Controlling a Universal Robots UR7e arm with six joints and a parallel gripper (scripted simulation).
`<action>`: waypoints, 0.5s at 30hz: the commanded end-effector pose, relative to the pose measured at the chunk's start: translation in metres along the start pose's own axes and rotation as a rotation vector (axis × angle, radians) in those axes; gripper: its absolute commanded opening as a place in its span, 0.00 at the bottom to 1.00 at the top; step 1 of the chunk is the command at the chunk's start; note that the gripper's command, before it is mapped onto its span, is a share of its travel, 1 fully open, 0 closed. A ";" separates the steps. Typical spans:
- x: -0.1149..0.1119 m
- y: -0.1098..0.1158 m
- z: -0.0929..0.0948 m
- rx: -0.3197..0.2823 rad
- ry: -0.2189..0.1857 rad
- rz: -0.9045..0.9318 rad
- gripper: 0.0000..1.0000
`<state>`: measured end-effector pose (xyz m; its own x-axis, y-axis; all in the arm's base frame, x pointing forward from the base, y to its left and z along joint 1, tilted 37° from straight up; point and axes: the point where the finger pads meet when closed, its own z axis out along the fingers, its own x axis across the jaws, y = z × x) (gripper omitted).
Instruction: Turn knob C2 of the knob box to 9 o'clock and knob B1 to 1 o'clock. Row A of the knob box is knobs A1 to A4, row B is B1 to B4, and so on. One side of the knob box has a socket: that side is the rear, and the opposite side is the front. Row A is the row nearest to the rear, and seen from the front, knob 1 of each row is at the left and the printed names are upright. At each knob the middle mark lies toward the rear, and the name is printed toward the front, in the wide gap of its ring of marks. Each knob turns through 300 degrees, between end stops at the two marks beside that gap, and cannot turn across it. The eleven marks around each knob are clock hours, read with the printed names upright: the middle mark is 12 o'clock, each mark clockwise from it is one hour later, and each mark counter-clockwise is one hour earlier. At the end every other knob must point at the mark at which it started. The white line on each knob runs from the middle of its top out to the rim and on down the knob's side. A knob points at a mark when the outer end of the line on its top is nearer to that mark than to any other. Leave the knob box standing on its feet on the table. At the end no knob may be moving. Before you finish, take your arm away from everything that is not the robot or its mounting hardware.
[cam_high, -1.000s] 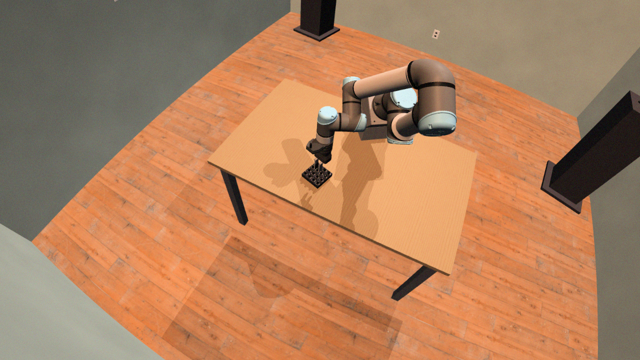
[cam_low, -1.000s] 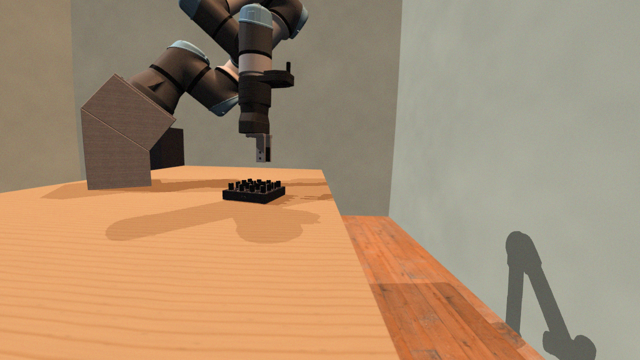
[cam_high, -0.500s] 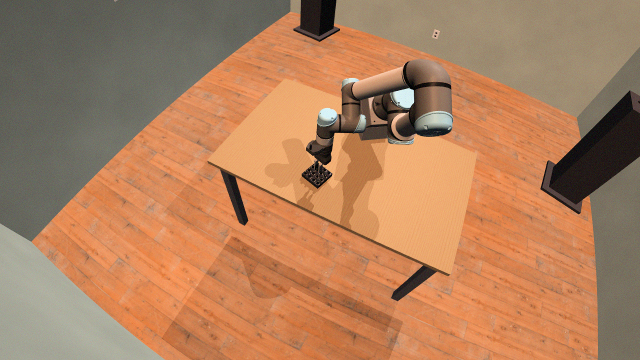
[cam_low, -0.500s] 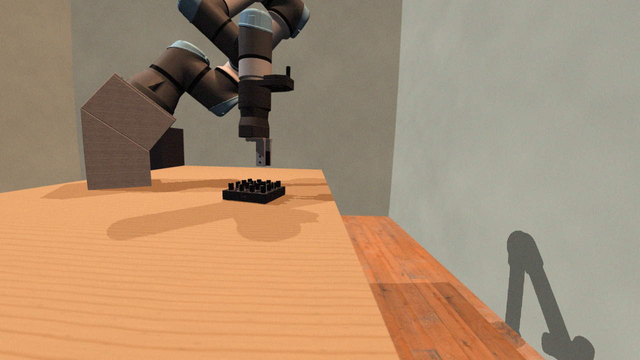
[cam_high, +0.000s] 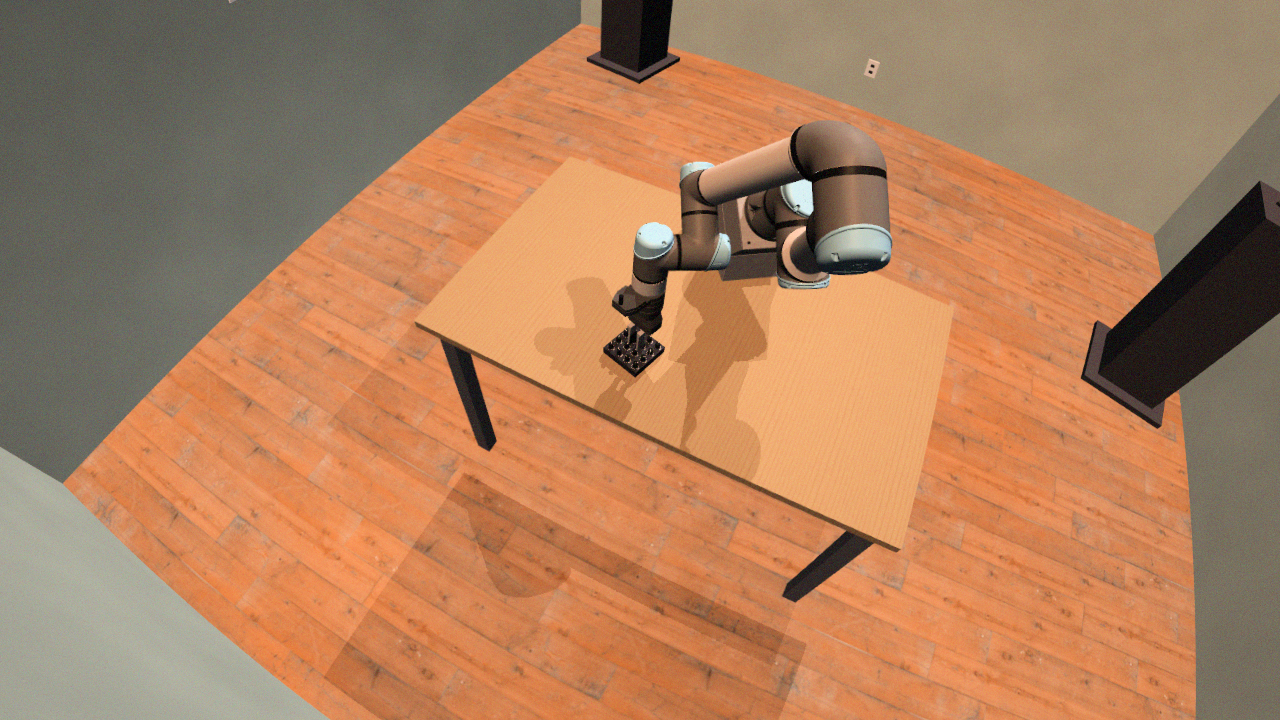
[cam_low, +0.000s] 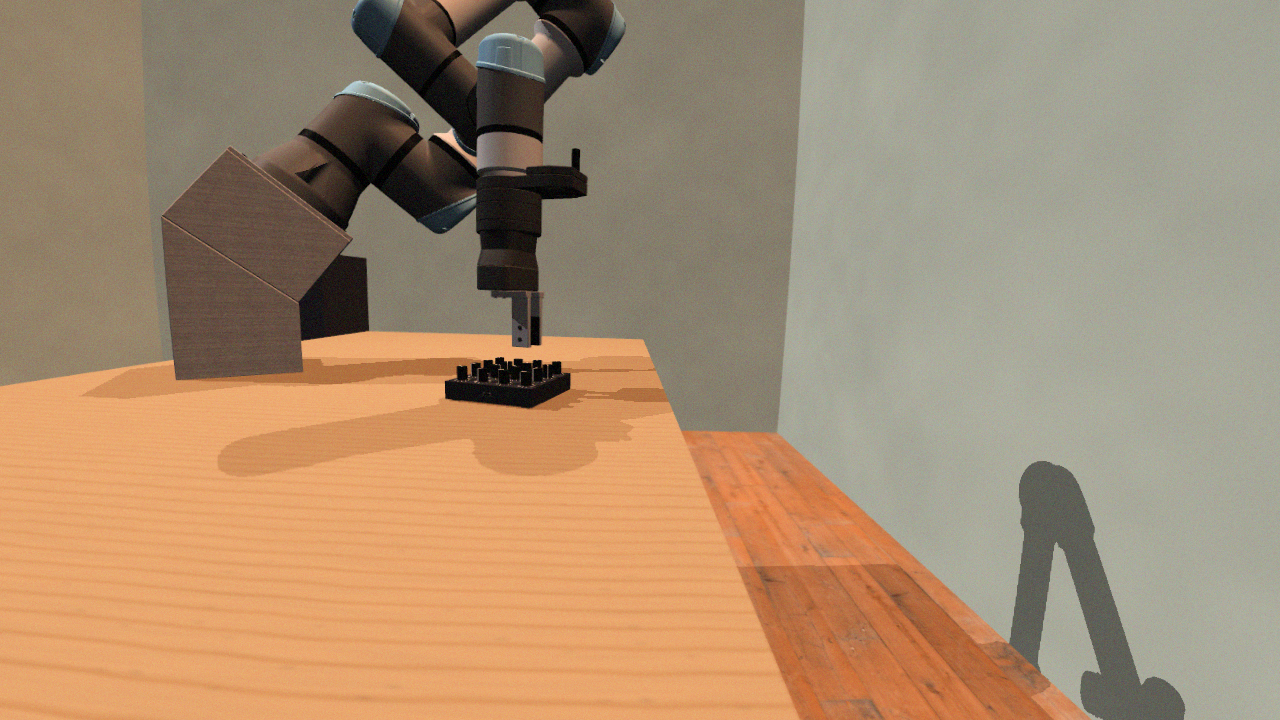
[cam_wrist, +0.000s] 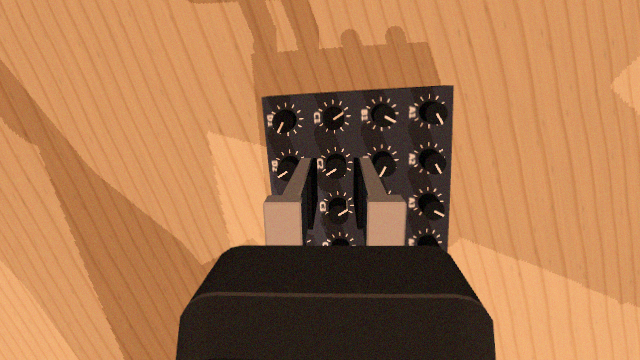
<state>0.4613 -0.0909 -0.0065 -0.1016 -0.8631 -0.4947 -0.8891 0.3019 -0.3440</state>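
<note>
In the wrist view, the dark box (cam_high: 634, 370) (cam_low: 487, 393) (cam_wrist: 357, 140) is seen studded with black, white-lined knobs, its names printed in white. It is carried by the tabletop (cam_high: 823, 385) (cam_low: 358, 555) (cam_wrist: 540, 150). Above it the hand (cam_high: 636, 334) (cam_low: 527, 343) (cam_wrist: 335, 179) is held partly open, nothing gripped.

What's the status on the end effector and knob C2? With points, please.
End effector (cam_high: 636, 336) (cam_low: 528, 345) (cam_wrist: 335, 179) open, hovering above knob box (cam_high: 634, 371) (cam_low: 487, 392) (cam_wrist: 358, 98). Knob C2 (cam_wrist: 335, 166) ungripped, line short of 9 o'clock. Nothing visible blocking.

Before you stands a pale wooden table (cam_high: 832, 385) (cam_low: 358, 555) on dark legs, over orange plank flooring (cam_high: 268, 358) (cam_low: 796, 537); you see 2 dark pillars (cam_high: 635, 40) (cam_high: 1190, 304) and grey walls (cam_high: 268, 116) (cam_low: 1029, 223).
</note>
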 end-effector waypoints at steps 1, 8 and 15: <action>0.000 -0.001 0.004 0.002 0.001 0.000 0.46; 0.000 -0.001 0.010 0.002 0.001 0.000 0.46; 0.000 0.000 0.014 0.002 0.001 0.000 0.46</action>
<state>0.4669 -0.0860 -0.0166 -0.1017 -0.8632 -0.4945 -0.8890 0.3020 -0.3443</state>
